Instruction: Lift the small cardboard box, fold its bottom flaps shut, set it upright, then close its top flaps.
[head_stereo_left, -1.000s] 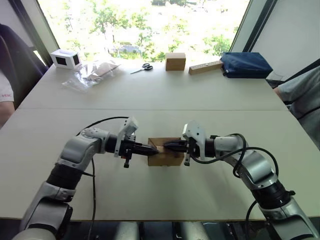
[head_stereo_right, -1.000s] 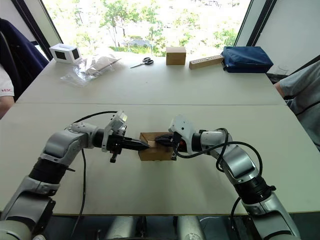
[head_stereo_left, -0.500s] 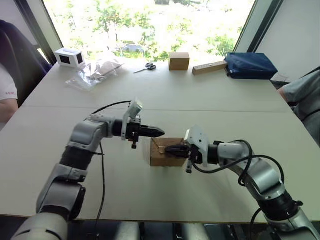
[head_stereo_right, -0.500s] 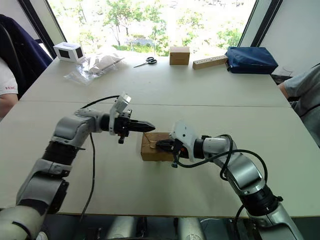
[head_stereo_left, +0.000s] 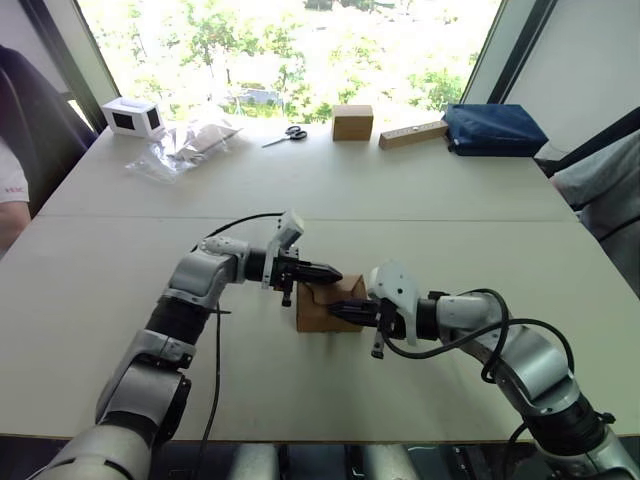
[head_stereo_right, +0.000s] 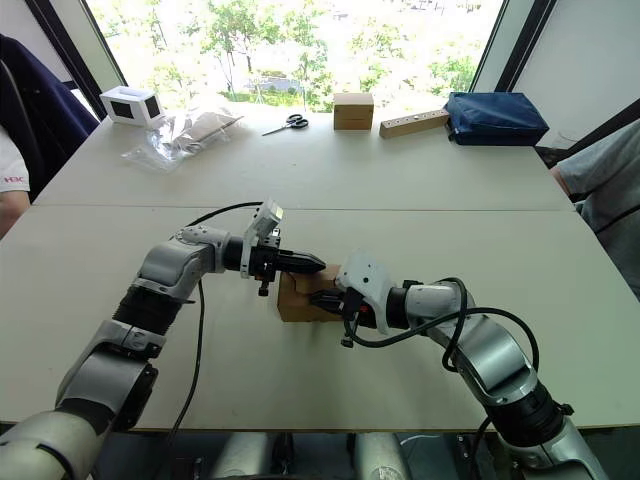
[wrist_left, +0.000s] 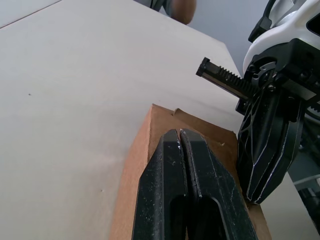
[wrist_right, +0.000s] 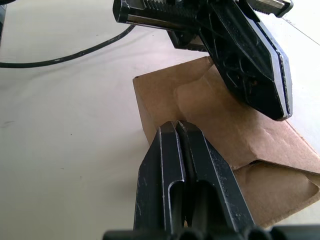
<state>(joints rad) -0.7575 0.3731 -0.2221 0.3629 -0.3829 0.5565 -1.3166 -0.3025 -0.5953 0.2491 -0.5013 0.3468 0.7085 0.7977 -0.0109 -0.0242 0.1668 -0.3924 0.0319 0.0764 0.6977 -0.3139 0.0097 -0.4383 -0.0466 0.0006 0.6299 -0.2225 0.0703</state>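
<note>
One box (head_stereo_left: 328, 305) is in play, and it sits on the worktop (head_stereo_left: 330, 190) near the robot, between the two claws. It rests upright on its base, with its upper face showing folded flaps. By that, the lifting, the bottom fold and the setting upright look done, and the top flaps are the step in hand. They are down but not flat: the right wrist view shows one flap edge raised and a gap at a corner, so pressing them level seems to be what is left.

Two claws work at the box. The left claw (head_stereo_left: 322, 269) has its fingers pressed together with nothing between them; its tips lie over the far top edge of the box, apparently pushing on a flap. The right claw (head_stereo_left: 343, 311) is likewise fully closed and empty, its tips against the near right side of the box at the top edge. Neither one grips the cardboard.

Counted on the far side of the worktop, well apart from the work: one cube (head_stereo_left: 352, 122), one strip (head_stereo_left: 412, 134), one pair of scissors (head_stereo_left: 286, 135), one clear bag (head_stereo_left: 185, 147), one white device (head_stereo_left: 132, 117) and one blue pouch (head_stereo_left: 495, 129). Two people sit at the sides, a sleeve (head_stereo_left: 10, 190) at the left and another (head_stereo_left: 600, 185) at the right.
</note>
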